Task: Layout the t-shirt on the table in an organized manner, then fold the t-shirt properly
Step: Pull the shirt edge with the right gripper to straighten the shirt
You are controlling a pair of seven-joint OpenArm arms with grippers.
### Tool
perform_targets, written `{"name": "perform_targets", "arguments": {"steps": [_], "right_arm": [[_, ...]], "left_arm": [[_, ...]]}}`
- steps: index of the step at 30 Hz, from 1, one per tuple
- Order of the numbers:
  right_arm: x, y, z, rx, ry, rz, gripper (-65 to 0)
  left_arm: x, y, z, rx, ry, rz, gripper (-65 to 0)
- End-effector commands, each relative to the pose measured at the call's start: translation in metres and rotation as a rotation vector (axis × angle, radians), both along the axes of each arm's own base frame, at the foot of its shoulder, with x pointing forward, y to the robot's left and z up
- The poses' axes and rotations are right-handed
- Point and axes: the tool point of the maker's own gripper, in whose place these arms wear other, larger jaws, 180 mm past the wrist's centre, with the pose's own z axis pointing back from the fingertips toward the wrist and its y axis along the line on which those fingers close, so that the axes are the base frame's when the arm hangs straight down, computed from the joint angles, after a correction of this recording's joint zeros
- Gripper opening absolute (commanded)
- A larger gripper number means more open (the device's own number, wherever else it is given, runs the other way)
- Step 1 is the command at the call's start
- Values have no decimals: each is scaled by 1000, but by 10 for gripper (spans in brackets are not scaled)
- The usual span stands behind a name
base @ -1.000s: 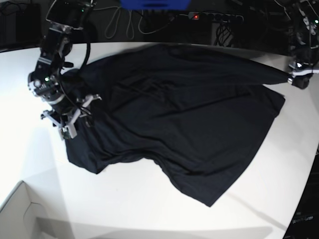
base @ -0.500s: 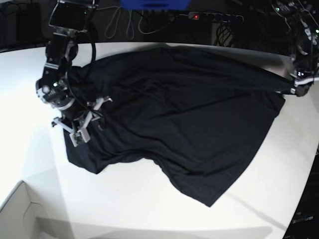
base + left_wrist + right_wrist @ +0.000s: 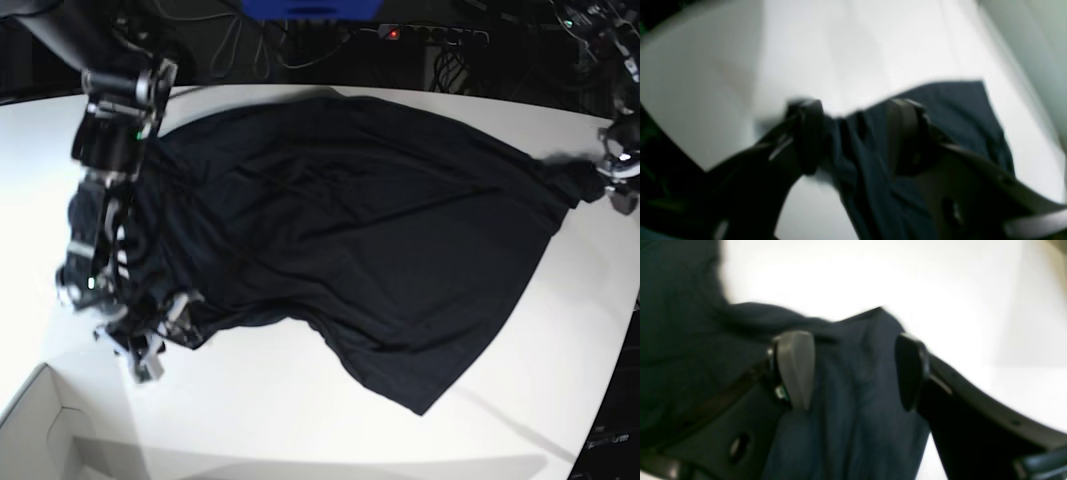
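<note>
The black t-shirt (image 3: 350, 230) lies spread but creased on the white table (image 3: 300, 420). Its lower hem points toward the front right. My right gripper (image 3: 145, 345) is at the shirt's front-left corner. In the right wrist view (image 3: 853, 371) its fingers stand apart with shirt fabric (image 3: 857, 426) between them. My left gripper (image 3: 612, 190) is at the bunched far-right tip of the shirt. In the blurred left wrist view (image 3: 855, 133) its fingers are also apart, with a fold of fabric (image 3: 957, 110) between them.
A white cardboard box corner (image 3: 40, 430) sits at the front left. The table's curved edge runs along the back and right. Cables and a power strip (image 3: 430, 33) lie behind it in the dark.
My right gripper has moved down the shirt's left edge toward the front-left corner. The taut right tip of the shirt has gone slack and bunched. The left gripper has shifted slightly right.
</note>
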Motion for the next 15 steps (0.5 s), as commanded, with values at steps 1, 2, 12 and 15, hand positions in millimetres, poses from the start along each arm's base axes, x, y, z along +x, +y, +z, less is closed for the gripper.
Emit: {"name": "perform_targets", "arguments": {"steps": [1,2,12,15], "right_arm": [[23,3,24,25,-62,13,-261],[31,7,23,38,-54,25,-261],[62,-2,-30,46,-33,-67,-262],[64,-28,-36,18,-53,-177,-262]], "left_arm": [[11,-2,19,29,-58,-18,-348],[16,-3,26,34,-80,-20,-348],[59,-27,49,25,-175,-100,-349],[58,-28,46,18,-171,-98,-349]]}}
